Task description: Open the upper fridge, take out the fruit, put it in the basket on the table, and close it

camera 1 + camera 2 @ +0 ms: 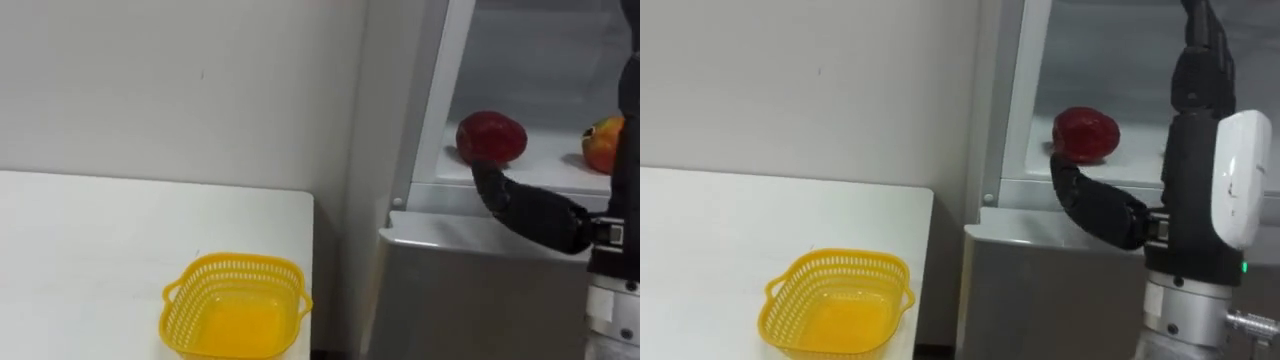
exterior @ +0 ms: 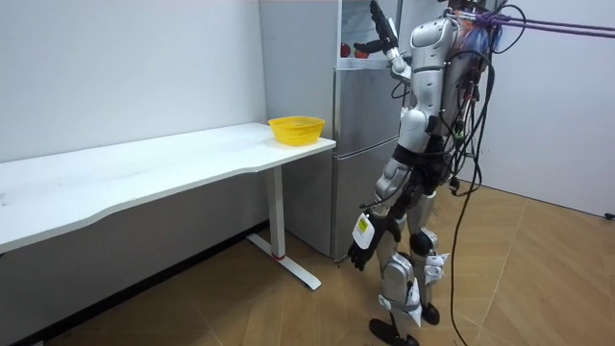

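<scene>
Lying on the upper fridge's white shelf (image 1: 560,165), the glossy red fruit (image 1: 491,136) is rounded and slightly wider than tall, its long axis across the shelf. The dark thumb of the right hand (image 1: 530,210) reaches its lower edge. In the room view, the left hand (image 2: 359,252) hangs beside the thigh. In the right eye view, the right hand's straight fingers (image 1: 1202,45) stand upright, holding nothing.

2 fruits lie on the upper fridge (image 1: 440,235) shelf: a red fruit (image 1: 492,135) and, farther right, an orange fruit (image 1: 602,143). The right hand (image 1: 540,215) reaches in, thumb just below the red one. 1 yellow basket (image 1: 236,305) sits on the white table (image 1: 100,250).
</scene>
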Controlling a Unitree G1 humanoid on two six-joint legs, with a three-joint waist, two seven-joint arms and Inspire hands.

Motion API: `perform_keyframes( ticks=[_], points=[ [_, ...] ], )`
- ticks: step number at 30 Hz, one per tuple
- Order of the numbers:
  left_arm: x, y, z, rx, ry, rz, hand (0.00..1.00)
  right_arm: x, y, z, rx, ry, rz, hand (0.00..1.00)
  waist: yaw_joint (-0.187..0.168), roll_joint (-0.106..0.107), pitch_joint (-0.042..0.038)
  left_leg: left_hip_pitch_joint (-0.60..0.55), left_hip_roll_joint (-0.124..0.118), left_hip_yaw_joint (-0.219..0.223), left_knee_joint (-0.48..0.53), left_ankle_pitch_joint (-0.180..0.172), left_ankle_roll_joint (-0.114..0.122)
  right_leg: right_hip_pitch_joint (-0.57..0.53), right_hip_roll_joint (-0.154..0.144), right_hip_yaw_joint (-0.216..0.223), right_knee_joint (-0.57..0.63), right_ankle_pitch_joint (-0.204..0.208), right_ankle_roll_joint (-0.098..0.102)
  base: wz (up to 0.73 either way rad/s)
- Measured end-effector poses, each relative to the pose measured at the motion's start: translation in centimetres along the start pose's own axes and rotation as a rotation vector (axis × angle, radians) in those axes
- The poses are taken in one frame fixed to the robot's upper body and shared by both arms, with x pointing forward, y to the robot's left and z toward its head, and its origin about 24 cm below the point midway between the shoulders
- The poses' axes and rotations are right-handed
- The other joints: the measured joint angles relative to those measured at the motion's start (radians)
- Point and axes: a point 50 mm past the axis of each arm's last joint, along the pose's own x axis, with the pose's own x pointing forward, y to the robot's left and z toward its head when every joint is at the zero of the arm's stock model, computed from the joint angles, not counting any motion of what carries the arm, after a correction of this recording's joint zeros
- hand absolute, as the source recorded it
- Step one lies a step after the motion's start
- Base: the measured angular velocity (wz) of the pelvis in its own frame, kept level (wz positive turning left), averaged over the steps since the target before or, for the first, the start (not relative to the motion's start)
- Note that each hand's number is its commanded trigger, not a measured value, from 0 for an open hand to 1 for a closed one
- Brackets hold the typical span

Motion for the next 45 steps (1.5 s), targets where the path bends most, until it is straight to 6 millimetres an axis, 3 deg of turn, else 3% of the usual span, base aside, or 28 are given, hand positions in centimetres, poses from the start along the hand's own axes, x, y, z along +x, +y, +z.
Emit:
perform_keyframes(
  ticks=[6, 14, 21, 25, 33, 41, 45],
  points=[
    [0.1, 0.7, 0.7, -0.03, -0.019, 0.024, 0.0, 0.8, -0.1, -1.3, -0.033, 0.047, 0.002, 0.0, 0.022, -0.003, -0.0021, -0.001, -0.002, -0.018, 0.005, 0.0, 0.0, 0.006, -0.001, -0.016, 0.0, 0.0, 0.0, 0.08],
    [0.1, 1.6, 1.2, -0.049, -0.039, 0.05, 0.0, 1.2, 0.0, -2.5, -0.082, 0.073, 0.068, 0.0, 0.062, -0.013, 0.0055, -0.002, -0.001, -0.022, 0.008, 0.0, -0.001, 0.006, -0.001, -0.029, 0.0, 0.0, 0.0, 0.02],
    [0.0, 1.4, 0.2, -0.043, 0.004, 0.048, 0.0, 2.6, -0.2, -3.9, -0.133, 0.127, 0.07, 0.0, 0.065, -0.033, -0.003, -0.011, -0.003, -0.043, 0.015, 0.001, -0.001, 0.006, -0.004, -0.069, -0.001, 0.0, 0.0, 0.1],
    [0.0, 1.6, 0.0, -0.045, 0.007, 0.058, 0.0, 3.7, 0.0, -4.8, -0.123, 0.167, 0.075, 0.0, 0.067, -0.034, -0.0014, -0.008, -0.005, -0.049, 0.022, 0.001, 0.0, 0.017, -0.005, -0.076, -0.004, 0.0, 0.0, 0.07],
    [0.0, 1.7, 0.1, -0.042, 0.007, 0.049, 0.0, 3.2, 1.2, -6.2, -0.136, 0.231, 0.188, 0.0, 0.065, -0.04, 0.0067, -0.025, -0.009, -0.061, 0.03, 0.001, 0.0, 0.024, -0.008, -0.084, -0.015, 0.0, 0.0, 0.03],
    [-0.1, 1.9, 0.1, -0.041, 0.0, 0.043, 0.0, 4.0, 0.0, -7.4, -0.152, 0.26, 0.271, 0.0, 0.066, -0.06, -0.0033, -0.03, -0.016, -0.066, 0.029, 0.006, 0.004, 0.02, -0.013, -0.084, -0.015, 0.0, -0.001, 0.01],
    [-0.1, 2.4, 0.2, -0.038, -0.006, 0.058, 0.0, 4.1, 0.1, -7.9, -0.144, 0.288, 0.304, 0.0, 0.063, -0.068, -0.001, -0.03, -0.015, -0.066, 0.03, 0.006, 0.004, 0.02, -0.012, -0.083, -0.015, 0.0, -0.001, 0.0]
  ],
)
